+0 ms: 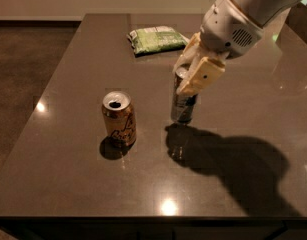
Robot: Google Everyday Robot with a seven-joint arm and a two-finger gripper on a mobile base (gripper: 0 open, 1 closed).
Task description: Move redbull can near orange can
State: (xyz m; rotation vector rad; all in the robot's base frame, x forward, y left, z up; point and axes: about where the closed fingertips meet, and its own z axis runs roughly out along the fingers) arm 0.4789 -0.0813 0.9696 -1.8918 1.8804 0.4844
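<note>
My cream two-finger gripper (pixel 190 80) pinches the tall, slim silver-and-blue redbull can (pixel 183 109) at three o'clock from the shorter, wider orange-gold can (pixel 119 120).

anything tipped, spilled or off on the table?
Nothing stands out. The orange can stands upright, open-topped, with no spill around it. The hand grips the redbull can near its top, upright, apart from the orange can. A green bag lies flat at the far side of the table.

Lighting the table (pixel 68 179) dimly from overhead, glinting in small bright spots in front and left of the redbull can (pixel 183 109), throwing a broad dark shadow beside it from the gripper (pixel 186 79) clamping its top.
</note>
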